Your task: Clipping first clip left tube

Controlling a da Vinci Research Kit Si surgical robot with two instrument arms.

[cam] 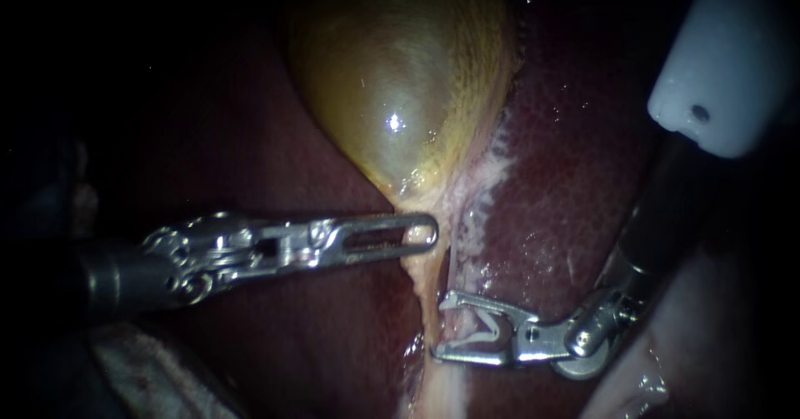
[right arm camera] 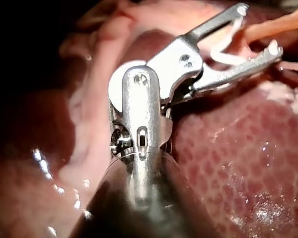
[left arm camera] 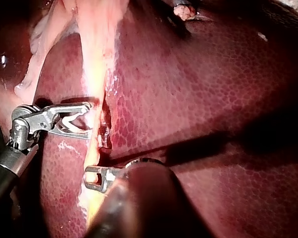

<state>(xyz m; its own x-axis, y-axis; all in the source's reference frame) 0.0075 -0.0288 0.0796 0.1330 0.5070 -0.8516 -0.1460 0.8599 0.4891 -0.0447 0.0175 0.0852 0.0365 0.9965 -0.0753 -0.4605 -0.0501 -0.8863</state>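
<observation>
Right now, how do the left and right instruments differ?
The left instrument has a long slotted end effector, shut flat on the gallbladder neck; the right instrument has a shorter one, spread in a V. The left holds tissue; the right holds a white clip, tips at the tube. Both are bright metal on dark shafts.

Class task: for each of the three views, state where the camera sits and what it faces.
Endoscope: close to the tissue, facing gallbladder and liver; left instrument and right instrument show.
Left wrist: on the left arm, looking along its shaft at the tube.
Right wrist: behind the right instrument's jaws, which hold the clip.
Shared: all three show clip and tube.
</observation>
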